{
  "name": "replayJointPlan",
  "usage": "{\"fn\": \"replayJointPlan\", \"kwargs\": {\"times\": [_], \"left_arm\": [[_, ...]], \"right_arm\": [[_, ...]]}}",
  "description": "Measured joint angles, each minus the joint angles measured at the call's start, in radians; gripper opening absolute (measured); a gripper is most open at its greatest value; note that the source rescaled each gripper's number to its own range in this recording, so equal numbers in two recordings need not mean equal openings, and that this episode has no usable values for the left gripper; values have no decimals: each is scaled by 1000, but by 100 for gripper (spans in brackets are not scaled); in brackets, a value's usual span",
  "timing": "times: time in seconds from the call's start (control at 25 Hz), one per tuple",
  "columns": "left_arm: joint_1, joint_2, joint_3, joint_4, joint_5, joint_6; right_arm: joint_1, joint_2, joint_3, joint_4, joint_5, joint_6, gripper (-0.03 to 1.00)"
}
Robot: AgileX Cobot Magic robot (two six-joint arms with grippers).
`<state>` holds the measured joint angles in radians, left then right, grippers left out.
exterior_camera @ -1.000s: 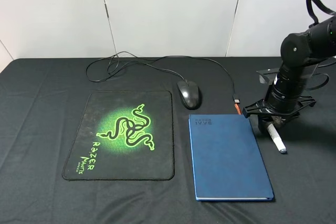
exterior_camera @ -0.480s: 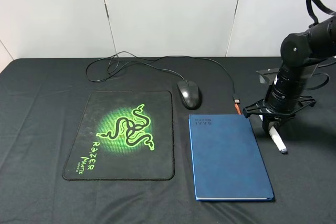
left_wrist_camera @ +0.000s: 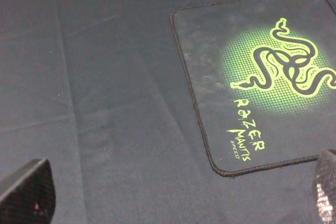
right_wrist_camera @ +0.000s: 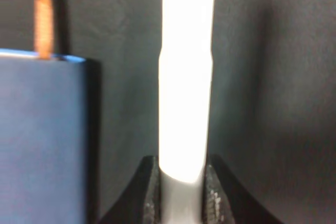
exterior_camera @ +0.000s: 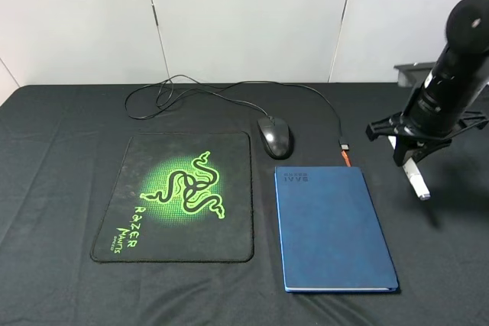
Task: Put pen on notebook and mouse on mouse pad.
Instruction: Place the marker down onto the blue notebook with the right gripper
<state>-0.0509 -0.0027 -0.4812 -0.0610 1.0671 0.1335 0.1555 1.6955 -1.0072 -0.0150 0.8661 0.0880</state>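
The right arm (exterior_camera: 451, 85) is matte black: a thick cylindrical link, a rounded joint housing and a thin black crossbar at the wrist. The right tool (right_wrist_camera: 181, 187) has dark fingers (right_wrist_camera: 145, 198) with ribbed inner pads. The left tool (left_wrist_camera: 176, 198) shows dark, finely dotted fingertips (left_wrist_camera: 26, 195).

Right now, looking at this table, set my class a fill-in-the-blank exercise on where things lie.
The slim white pen is clamped in the ____ gripper.
The glossy black wired mouse lies beside the square black Razer mouse pad, not ____ it.
The dark blue hardcover notebook has ____ lying on its cover.
Missing words: right; on; nothing.
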Motion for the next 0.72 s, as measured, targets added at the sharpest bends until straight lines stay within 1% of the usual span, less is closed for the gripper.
{"fn": "replayJointPlan", "kwargs": {"times": [0.16, 0.32, 0.44, 0.56, 0.72], "left_arm": [[0, 0, 0, 0, 0, 0], [0, 0, 0, 0, 0, 0], [0, 0, 0, 0, 0, 0], [0, 0, 0, 0, 0, 0], [0, 0, 0, 0, 0, 0]], "right_arm": [[0, -50, 3, 30, 34, 0, 1], [11, -65, 30, 32, 39, 2, 1], [80, -65, 86, 36, 27, 3, 1], [133, -65, 121, 36, -9, 17, 1], [205, -65, 134, 37, -25, 48, 1]]}}
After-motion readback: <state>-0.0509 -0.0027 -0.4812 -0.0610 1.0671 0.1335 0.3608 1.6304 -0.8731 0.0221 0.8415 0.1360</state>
